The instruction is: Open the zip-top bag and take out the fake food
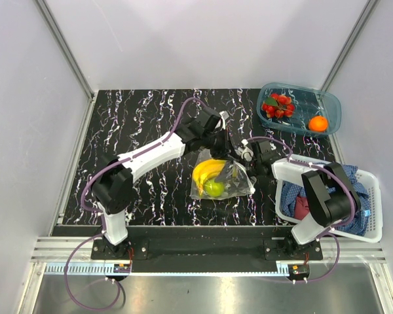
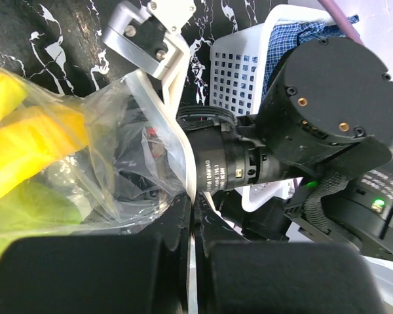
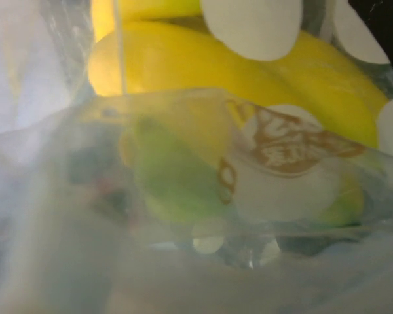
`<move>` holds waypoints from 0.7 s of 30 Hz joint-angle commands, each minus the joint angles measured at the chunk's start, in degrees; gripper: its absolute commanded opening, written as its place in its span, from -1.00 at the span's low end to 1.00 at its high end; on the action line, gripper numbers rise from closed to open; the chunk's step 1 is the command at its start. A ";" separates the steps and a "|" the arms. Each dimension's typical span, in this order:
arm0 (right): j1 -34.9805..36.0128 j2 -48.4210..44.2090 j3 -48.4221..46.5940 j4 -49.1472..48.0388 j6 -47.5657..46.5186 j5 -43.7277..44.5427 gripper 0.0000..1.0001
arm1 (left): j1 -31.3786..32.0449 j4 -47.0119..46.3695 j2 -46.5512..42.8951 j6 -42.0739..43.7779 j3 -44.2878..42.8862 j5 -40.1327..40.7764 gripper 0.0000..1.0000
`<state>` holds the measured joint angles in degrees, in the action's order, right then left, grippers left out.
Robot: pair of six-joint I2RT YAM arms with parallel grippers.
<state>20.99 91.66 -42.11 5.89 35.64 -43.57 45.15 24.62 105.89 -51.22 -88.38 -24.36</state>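
Note:
The zip-top bag (image 1: 230,182) lies mid-table with a yellow banana (image 1: 208,171) and a green round fruit (image 1: 214,188) inside. My left gripper (image 2: 195,216) is shut on the bag's edge, with a thin plastic strip between its black jaws; it sits above the bag in the top view (image 1: 230,149). My right gripper (image 1: 250,160) is at the bag's right side, its fingers (image 2: 158,62) wide open at the bag's rim. The bag film covers the right wrist view, showing the banana (image 3: 216,59) and the green fruit (image 3: 173,170). A red berry cluster (image 1: 277,106) and an orange (image 1: 318,123) lie in the teal tray.
The teal tray (image 1: 334,104) stands at the back right. A white slatted basket (image 1: 374,219) with blue and red cloths stands at the right, close against my right arm. Grey walls enclose the dark marbled table (image 1: 137,118).

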 commanded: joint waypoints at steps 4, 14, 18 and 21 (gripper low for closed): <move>2.12 2.30 2.47 -11.95 4.52 -1.34 0.99 | 1.26 -4.76 0.46 -1.51 -0.31 -2.36 -1.00; 6.07 3.52 5.54 -22.58 11.73 1.65 0.99 | 1.87 -6.43 1.87 -1.69 0.84 -2.01 -1.00; 8.36 4.76 5.90 -23.04 9.56 3.57 0.99 | 1.79 -6.17 2.40 0.15 1.63 -0.87 -1.00; 9.15 5.99 6.24 -22.06 8.13 4.90 1.00 | 1.79 -5.99 1.61 0.77 3.47 -0.16 -1.00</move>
<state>27.62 95.57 -36.32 -14.04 46.87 -41.65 45.63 22.94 107.85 -51.24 -86.54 -24.05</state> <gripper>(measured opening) 0.993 0.012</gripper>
